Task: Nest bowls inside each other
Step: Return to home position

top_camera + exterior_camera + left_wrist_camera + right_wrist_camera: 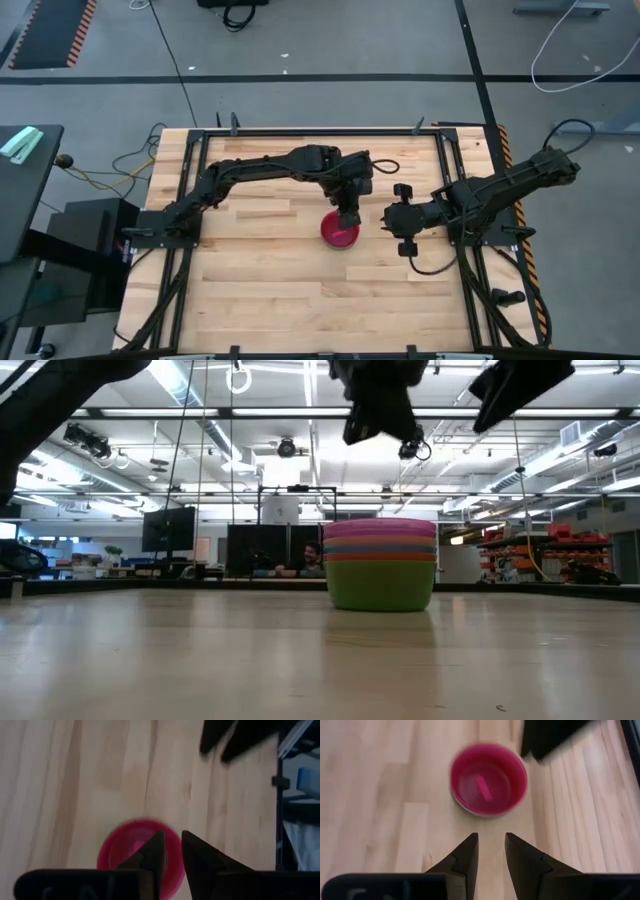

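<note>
Left fingers [151,856] narrowly parted over stacked bowls [125,845], right fingers [466,856] parted alongside.

Bowls [380,565] nested upright mid-table, magenta-pink topmost.

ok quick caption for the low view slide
Nested bowls in one stack on the wooden table, green bowl lowest, magenta-pink bowl on top; left gripper above, clear of it.

Left arm [262,167], right arm [497,186]: black, jointed, cables [386,166] looped alongside. Fingers [465,857] dark, wedge-shaped, pointed.
</note>
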